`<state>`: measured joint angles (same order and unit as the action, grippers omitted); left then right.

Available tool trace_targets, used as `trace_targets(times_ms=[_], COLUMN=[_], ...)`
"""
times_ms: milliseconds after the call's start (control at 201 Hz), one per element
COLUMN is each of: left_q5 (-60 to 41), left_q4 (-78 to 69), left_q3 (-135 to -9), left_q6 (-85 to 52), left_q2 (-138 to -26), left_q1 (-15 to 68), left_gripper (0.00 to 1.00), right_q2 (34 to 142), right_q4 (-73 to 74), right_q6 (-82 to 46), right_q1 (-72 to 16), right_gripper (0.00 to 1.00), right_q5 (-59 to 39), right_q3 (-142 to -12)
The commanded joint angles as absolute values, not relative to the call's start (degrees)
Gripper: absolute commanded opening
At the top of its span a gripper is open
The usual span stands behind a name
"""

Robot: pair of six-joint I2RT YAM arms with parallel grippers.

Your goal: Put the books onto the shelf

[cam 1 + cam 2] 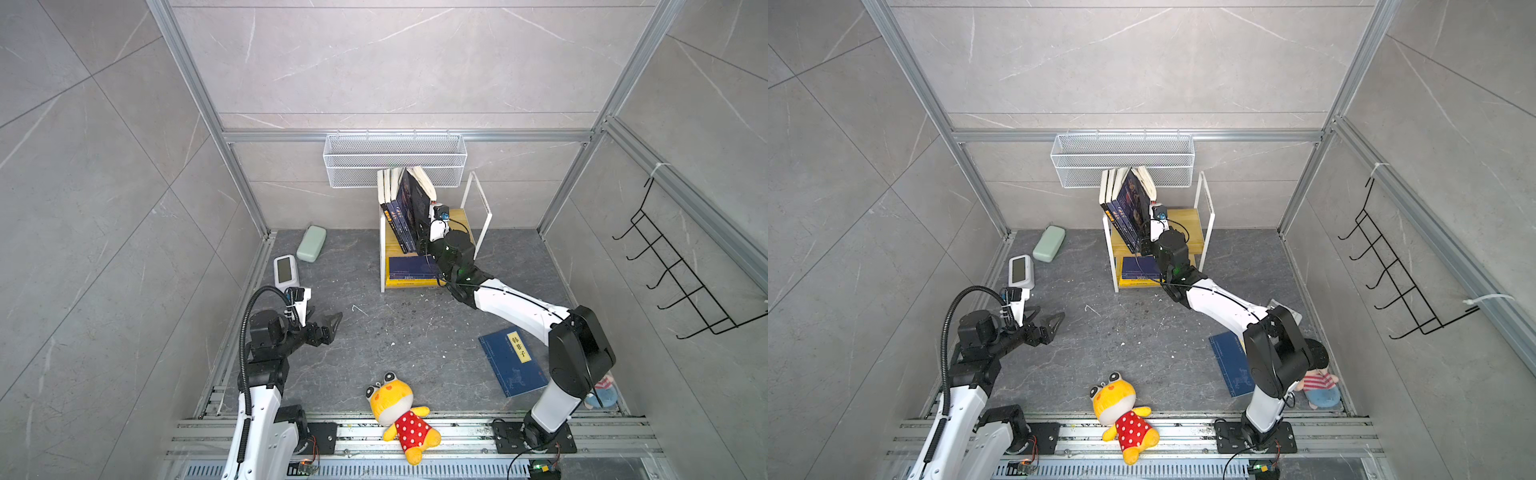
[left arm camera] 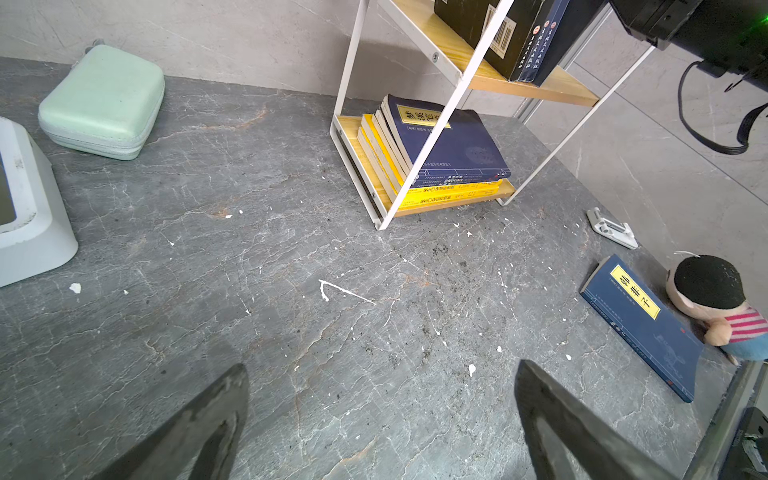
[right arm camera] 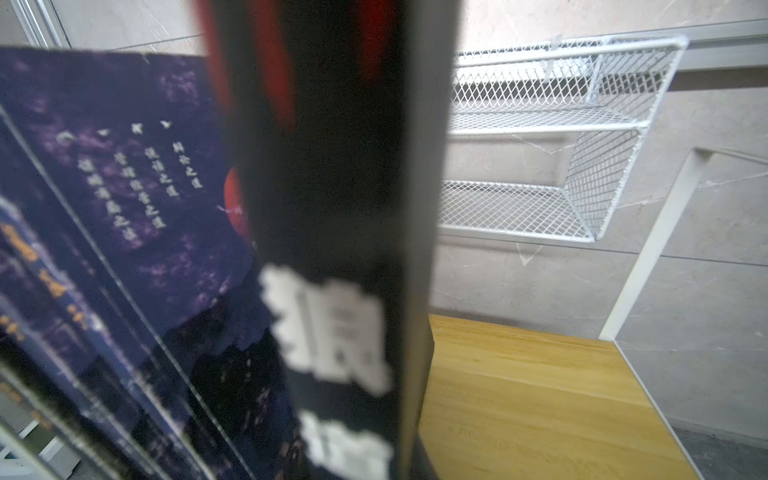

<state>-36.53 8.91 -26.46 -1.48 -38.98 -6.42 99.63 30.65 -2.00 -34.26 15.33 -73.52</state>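
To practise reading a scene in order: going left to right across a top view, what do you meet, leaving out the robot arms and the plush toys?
From the left: white display device, mint green case, shelf, blue book lying flat, black wire hook rack.

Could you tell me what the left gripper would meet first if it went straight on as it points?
Most likely the shelf: the left gripper, jaws open, aims over bare table at its near corner post, by the stacked books. If it tilts down, the table comes first.
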Motion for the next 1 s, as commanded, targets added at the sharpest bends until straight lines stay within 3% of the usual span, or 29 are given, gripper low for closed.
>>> trace_targets(times_ms=[0, 528, 642, 762, 996], left_q5=[-37.78, -38.49, -38.03, -38.67, -38.76], left_q4=[6.64, 7.05, 6.66, 6.94, 6.99], left_q3=[-26.24, -26.42, -26.17, -26.44, -26.74], left_q6=[-0.40, -0.79, -0.97, -1.47, -1.63], left_q2=[-38.68, -38.91, -39.02, -39.38, -39.90], left_q1=[-6.59, -7.11, -7.21, -7.28, -7.70], left_gripper=[1.00, 1.00, 1.00, 1.00, 1.00], right_q2=[100.25, 95.81, 93.62, 90.29, 81.55], right_q4=[28.48, 25.80, 25.58, 24.67, 23.00], right_q6=[-2.26, -1.91, -1.60, -1.46, -0.69], right_q1=[-34.63, -34.60, -34.63, -34.69, -34.71], right_gripper=[0.22, 0.40, 0.55, 0.64, 0.67], right_q5=[12.57, 10.80, 9.58, 9.02, 8.82], right_q3=[-72.13, -69.73, -66.82, -62.61, -52.94])
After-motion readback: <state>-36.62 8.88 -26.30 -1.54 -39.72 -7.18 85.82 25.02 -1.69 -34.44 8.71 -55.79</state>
